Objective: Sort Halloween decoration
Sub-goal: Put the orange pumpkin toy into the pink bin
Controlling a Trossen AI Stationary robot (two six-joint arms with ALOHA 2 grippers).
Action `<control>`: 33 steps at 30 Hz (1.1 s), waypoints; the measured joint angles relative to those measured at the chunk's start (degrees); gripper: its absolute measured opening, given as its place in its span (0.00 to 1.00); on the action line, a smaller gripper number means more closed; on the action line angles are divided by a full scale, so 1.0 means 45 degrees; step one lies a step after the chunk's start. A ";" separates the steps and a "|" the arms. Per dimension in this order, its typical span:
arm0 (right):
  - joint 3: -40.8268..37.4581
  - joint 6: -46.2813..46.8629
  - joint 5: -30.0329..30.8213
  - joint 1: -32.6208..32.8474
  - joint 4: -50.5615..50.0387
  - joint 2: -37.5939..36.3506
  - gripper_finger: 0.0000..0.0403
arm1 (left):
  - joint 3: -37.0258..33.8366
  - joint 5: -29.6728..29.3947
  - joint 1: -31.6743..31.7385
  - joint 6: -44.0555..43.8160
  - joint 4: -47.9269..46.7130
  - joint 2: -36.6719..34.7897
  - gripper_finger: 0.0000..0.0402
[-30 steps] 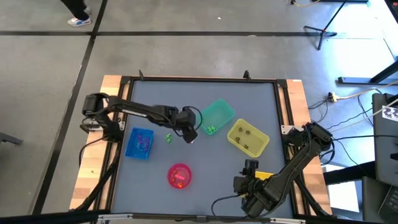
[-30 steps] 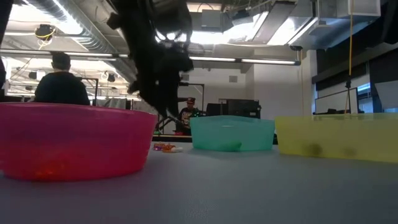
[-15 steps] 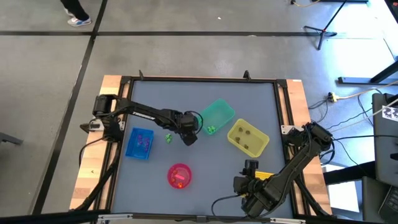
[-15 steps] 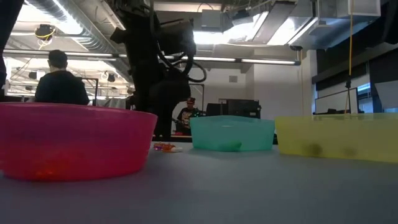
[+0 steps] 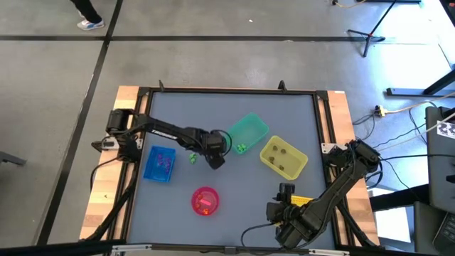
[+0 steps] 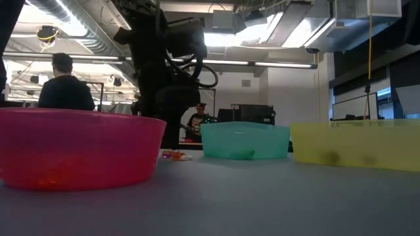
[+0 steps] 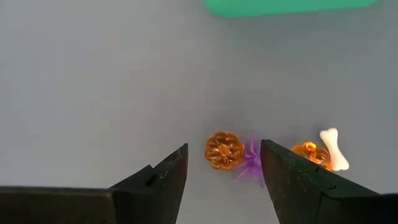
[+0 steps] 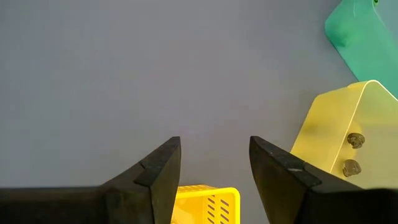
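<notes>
The left arm is stretched from the table's left edge toward its middle, with the left gripper (image 5: 215, 158) pointed down close to the surface, its fingers (image 7: 163, 180) held apart. The right arm is folded at the near right corner, the right gripper (image 5: 286, 190) held apart too.

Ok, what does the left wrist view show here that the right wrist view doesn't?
Only the left wrist view: the open left gripper over loose trinkets on the table, namely an orange pumpkin, a purple piece touching it, another orange piece and a white bone.

Only the right wrist view: the open right gripper, empty, the yellow bin with two dark trinkets inside, and a slotted yellow item beside the fingers.

Both: the grey table and part of the green bin.
</notes>
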 joint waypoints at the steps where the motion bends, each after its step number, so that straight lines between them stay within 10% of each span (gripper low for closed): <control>1: 0.0000 0.0000 0.0000 0.0000 -0.0002 0.0000 0.47 | 0.0000 -0.0025 -0.0057 0.0000 -0.0002 0.0024 0.46; 33: 0.0000 0.0000 0.0000 0.0000 0.0063 0.0000 0.47 | 0.0005 0.0103 -0.0033 0.0000 -0.0024 0.0457 0.30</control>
